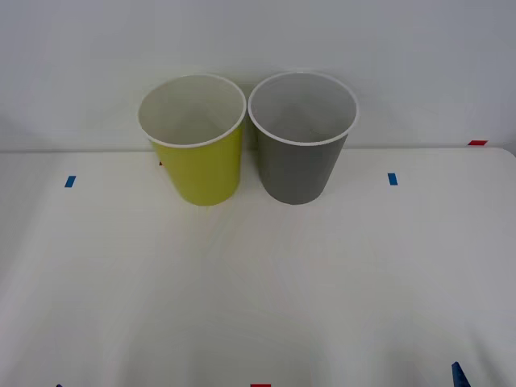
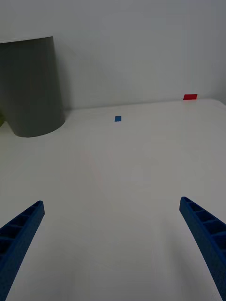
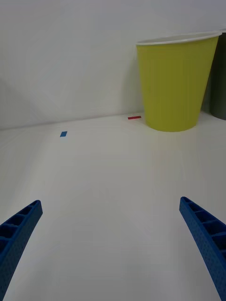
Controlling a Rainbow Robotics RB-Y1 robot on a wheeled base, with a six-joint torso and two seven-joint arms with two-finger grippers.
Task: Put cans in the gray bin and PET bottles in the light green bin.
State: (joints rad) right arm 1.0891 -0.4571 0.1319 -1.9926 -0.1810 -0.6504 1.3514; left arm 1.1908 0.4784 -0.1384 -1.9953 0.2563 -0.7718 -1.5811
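Observation:
The light green bin (image 1: pixel 197 141) stands upright at the back of the table, left of centre. The gray bin (image 1: pixel 302 137) stands right beside it, and both bins look empty inside. The cans and PET bottles are out of view. My right gripper (image 2: pixel 111 203) is open over bare table, with the gray bin (image 2: pixel 33 87) well ahead of it. My left gripper (image 3: pixel 110 202) is open too, well above the table, and the light green bin (image 3: pixel 176 82) is far ahead. A blue fingertip (image 1: pixel 459 375) shows at the front right edge.
The white table (image 1: pixel 258 282) ends at a white wall behind the bins. Small blue tape marks (image 1: pixel 69 181) (image 1: pixel 393 179) lie left and right of the bins. Red tape marks sit at the far right edge (image 1: pixel 477 143) and front centre (image 1: pixel 260 385).

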